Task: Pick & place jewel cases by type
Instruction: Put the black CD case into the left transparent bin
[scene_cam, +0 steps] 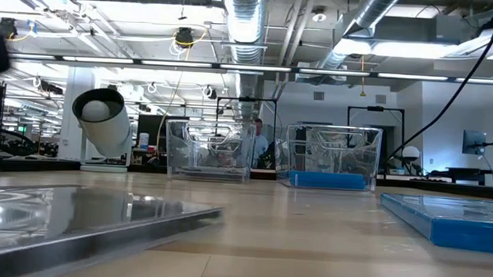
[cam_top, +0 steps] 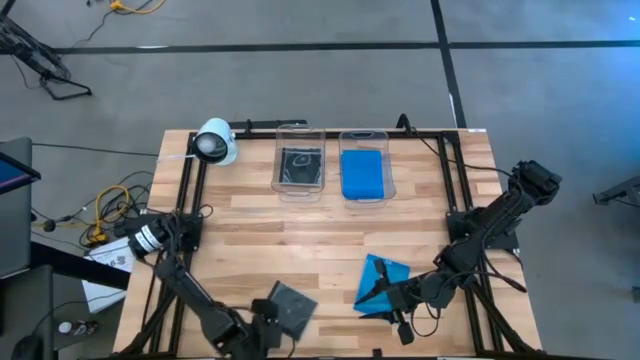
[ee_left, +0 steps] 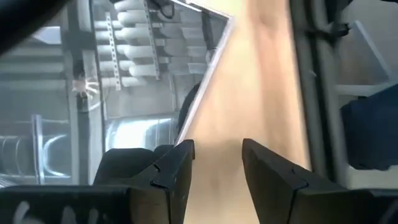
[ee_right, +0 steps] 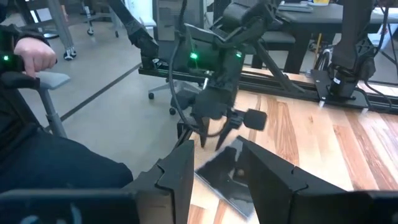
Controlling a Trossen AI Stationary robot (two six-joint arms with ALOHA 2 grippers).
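Observation:
A clear/black jewel case (cam_top: 289, 305) lies flat near the table's front edge, left of centre; it shows mirror-like in the low view (scene_cam: 88, 215). My left gripper (ee_left: 217, 155) is at that case's edge (ee_left: 199, 81), pointing steeply down. A blue jewel case (cam_top: 381, 281) lies flat at the front right. My right gripper (cam_top: 388, 299) hovers open above its near edge, nearly level, with nothing between its fingers (ee_right: 180, 168). At the far middle stand two clear tubs: one (cam_top: 299, 168) holds a dark case, the other (cam_top: 363, 172) a blue case. My left gripper stands at the dark case's edge (ee_left: 186, 124), fingers pointing down from above. One finger lies next to that edge; whether it touches the case I cannot tell.
A white cylindrical camera (cam_top: 214, 143) sits at the table's far left corner. Black frame rails (cam_top: 186, 200) run along the table's sides. Bare wood lies between the tubs and the two loose cases. A person's hand (ee_right: 34, 55) shows beyond the table.

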